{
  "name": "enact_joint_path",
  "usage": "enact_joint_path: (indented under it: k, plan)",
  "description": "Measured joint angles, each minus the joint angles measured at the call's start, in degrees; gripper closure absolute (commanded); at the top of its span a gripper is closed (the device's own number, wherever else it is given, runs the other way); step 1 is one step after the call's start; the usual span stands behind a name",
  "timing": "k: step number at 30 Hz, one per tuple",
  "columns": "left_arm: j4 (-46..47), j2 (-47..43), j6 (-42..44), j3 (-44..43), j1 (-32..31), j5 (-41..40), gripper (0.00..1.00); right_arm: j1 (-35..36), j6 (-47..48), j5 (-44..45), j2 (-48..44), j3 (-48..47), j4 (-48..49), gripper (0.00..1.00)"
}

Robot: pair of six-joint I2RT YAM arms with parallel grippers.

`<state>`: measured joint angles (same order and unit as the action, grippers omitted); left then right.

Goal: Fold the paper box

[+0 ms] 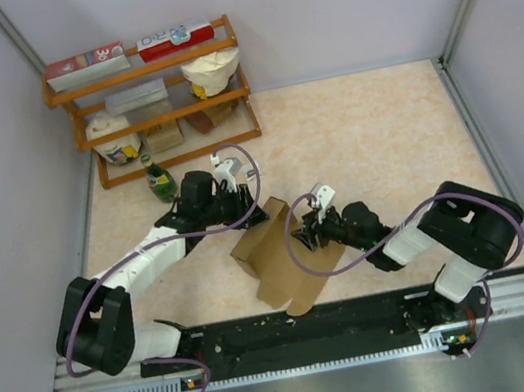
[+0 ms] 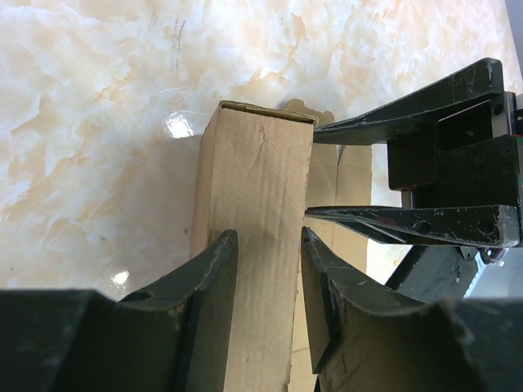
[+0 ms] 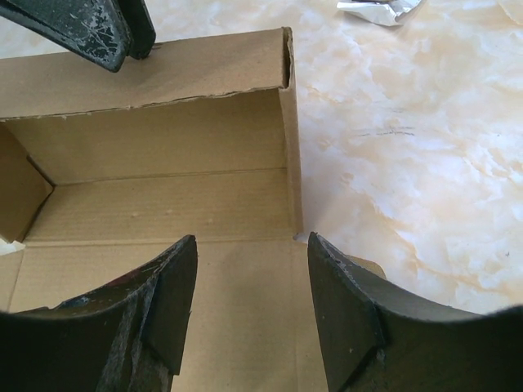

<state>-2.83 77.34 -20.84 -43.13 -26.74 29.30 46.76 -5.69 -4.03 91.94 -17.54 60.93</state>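
You see the paper box point(image 1: 281, 259) between the two arms, on the marbled table point(image 1: 373, 136) just ahead of the base rail. It is half formed. Its long axis runs roughly from the rail toward the far side, slightly skewed, and a rounded flap points back toward the bases. One thick folded wall stands up along its far-left side, and the open tray faces the right arm.

Your left gripper point(image 1: 252, 210) sits over the far end of that raised wall. In its wrist view the wall runs lengthwise between and under the fingers point(image 2: 214, 282). You cannot tell whether they pinch it or only rest on it.

Your right gripper point(image 1: 305, 239) hovers over the flat inner panel. Its jaws are spread with nothing between them, and its tips sit close against the wall's inner side.

A wooden rack point(image 1: 143, 70) and a green bottle point(image 1: 160, 181) stand close together at the far left.
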Motion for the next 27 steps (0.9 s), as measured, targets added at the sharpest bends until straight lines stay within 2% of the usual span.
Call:
enact_joint_path:
  k: [6, 19, 27]
  plan:
    - [-0.02, 0.0, 0.0, 0.0, 0.0, -0.17, 0.58, 0.0, 0.07, 2.14, -2.43, 1.05, -0.96, 0.44]
    - [-0.09, 0.0, -0.07, -0.04, 0.0, 0.24, 0.59, 0.0, -0.61, 12.96, -7.63, 4.55, -0.9, 0.43]
    - [-0.13, -0.11, -0.85, -0.04, -0.96, 0.9, 0.59, 0.0, -1.2, 15.5, -8.35, 4.79, -0.92, 0.43]
